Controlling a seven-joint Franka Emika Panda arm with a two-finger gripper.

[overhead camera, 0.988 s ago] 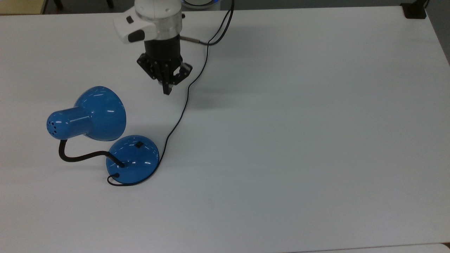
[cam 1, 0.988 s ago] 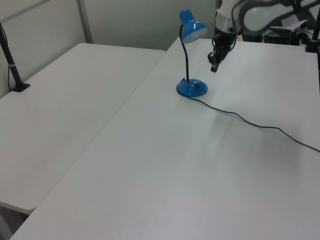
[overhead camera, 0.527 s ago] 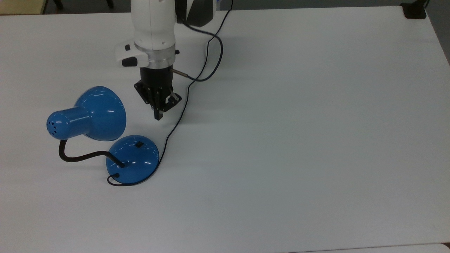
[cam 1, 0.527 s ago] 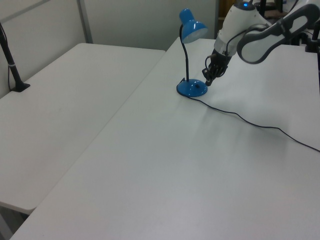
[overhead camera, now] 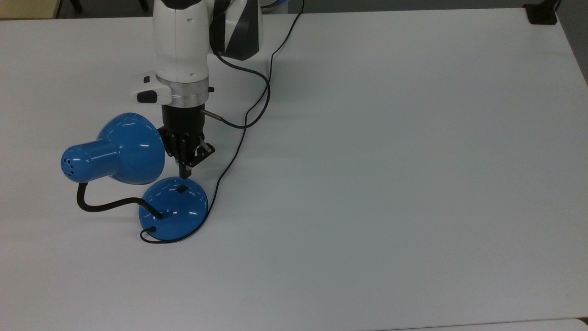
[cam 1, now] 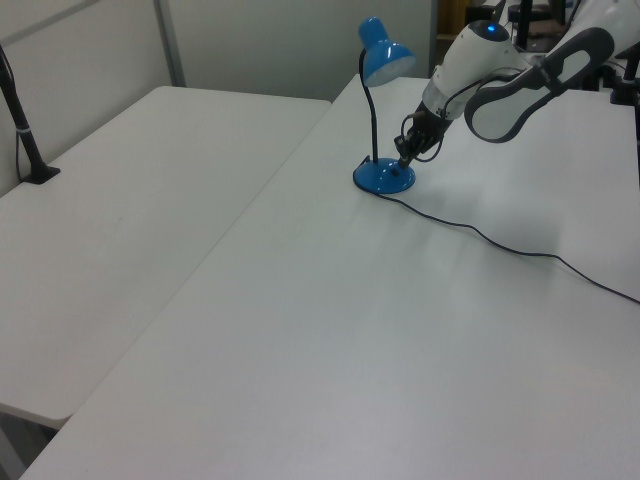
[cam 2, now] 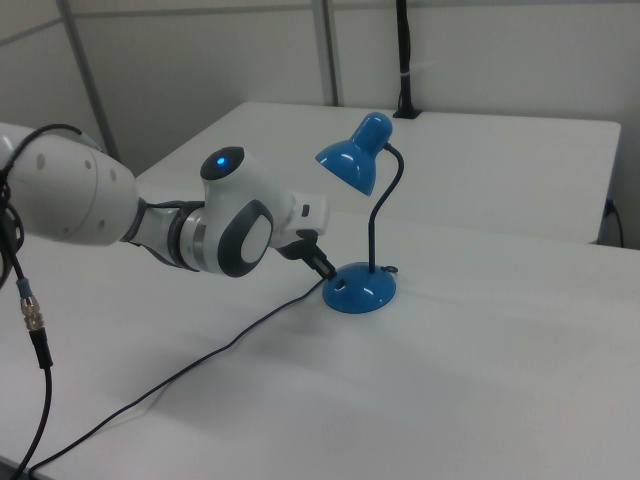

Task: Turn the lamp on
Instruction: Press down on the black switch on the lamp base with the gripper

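Standing upright: glossy blue lamp (overhead camera: 173,209), bell shade, black gooseneck; hand (overhead camera: 185,174) clenched above base switch.

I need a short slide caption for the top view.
Closed tool poised just above the switch on the blue lamp base.

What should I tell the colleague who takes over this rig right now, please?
Gripper: shut, pointing down just above the lamp base, its tip beside the small black switch.
Lamp: stands upright on the white table, shade at the top view's left of the gripper, cord trailing away across the table.
Done: approach to the switch.
Left: press the switch; no glow shows under the shade, so the lamp looks unlit.
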